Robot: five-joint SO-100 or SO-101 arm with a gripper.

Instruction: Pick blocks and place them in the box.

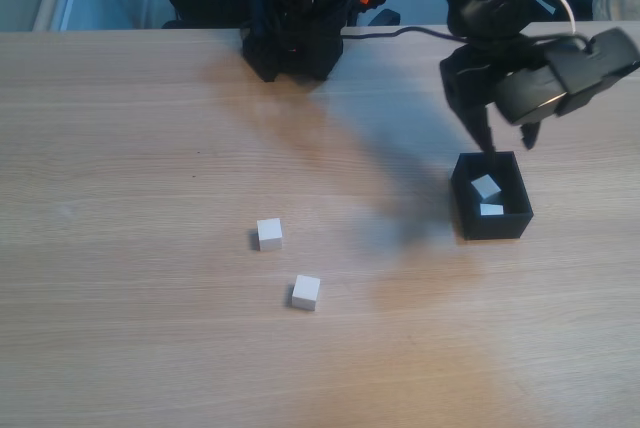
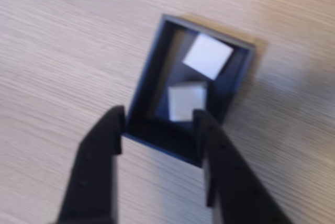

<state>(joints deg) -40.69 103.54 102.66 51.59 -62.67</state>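
Black box [image 1: 490, 225] holding two white blocks [image 1: 486, 187], empty jaws spread apart above it, no legible writing

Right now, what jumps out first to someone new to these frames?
The black box at the right of the fixed view, with two white blocks inside and the gripper hanging just above it, jaws open and empty. Next, two more blocks lie loose on the wooden table near the middle.
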